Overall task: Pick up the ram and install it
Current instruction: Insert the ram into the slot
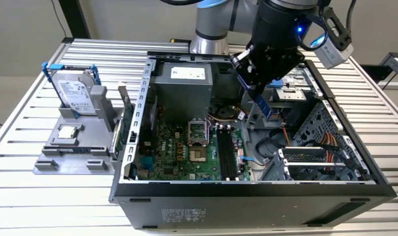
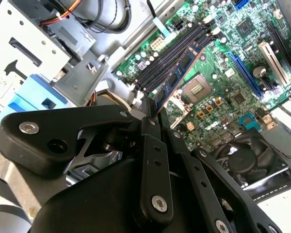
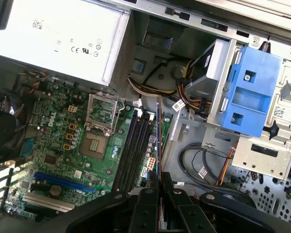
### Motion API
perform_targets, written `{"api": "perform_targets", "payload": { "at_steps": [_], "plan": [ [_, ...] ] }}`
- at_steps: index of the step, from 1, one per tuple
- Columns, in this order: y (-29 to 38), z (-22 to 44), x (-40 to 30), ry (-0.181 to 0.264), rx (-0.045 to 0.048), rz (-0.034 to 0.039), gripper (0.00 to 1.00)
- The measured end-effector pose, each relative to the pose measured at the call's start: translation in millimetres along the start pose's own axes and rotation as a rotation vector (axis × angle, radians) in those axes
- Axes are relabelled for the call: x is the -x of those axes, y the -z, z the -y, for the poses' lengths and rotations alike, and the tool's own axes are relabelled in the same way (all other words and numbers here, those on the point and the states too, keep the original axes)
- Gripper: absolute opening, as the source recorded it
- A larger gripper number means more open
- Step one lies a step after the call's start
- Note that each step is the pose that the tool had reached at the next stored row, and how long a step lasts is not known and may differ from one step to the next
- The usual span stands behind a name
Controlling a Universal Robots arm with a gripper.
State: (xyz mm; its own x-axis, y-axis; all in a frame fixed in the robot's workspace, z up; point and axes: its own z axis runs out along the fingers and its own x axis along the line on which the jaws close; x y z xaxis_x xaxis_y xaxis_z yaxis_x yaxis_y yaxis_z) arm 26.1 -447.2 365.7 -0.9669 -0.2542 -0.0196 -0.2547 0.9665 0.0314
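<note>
The ram (image 1: 263, 104) is a slim blue-green stick with black chips. My gripper (image 1: 253, 84) is shut on its middle and holds it tilted in the air inside the open computer case (image 1: 138, 118). It hangs above the black memory slots (image 1: 226, 152) on the green motherboard (image 1: 175, 152) without touching them. In the second wrist view the ram (image 2: 177, 80) sticks out from my gripper (image 2: 153, 108) toward the slots (image 2: 169, 56). The first wrist view has the ram (image 3: 158, 141) edge-on, just beside the slots (image 3: 133, 150), held by my gripper (image 3: 158, 177).
A grey power supply (image 1: 182, 86) fills the case's back. The CPU socket (image 1: 197, 142) lies beside the slots, and a drive cage with cables (image 1: 317, 157) stands at the exterior view's right. Outside the case, a grey holder (image 1: 74, 147) carries a hard drive (image 1: 74, 91) and a CPU chip (image 1: 67, 132).
</note>
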Motion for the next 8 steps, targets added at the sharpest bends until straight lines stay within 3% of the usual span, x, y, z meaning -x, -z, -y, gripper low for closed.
{"api": "perform_targets", "payload": {
  "at_steps": [8],
  "plan": [
    [-4.3, 0.1, -0.1, 0.0, -0.005, -0.0013, 0.0]
  ]
}}
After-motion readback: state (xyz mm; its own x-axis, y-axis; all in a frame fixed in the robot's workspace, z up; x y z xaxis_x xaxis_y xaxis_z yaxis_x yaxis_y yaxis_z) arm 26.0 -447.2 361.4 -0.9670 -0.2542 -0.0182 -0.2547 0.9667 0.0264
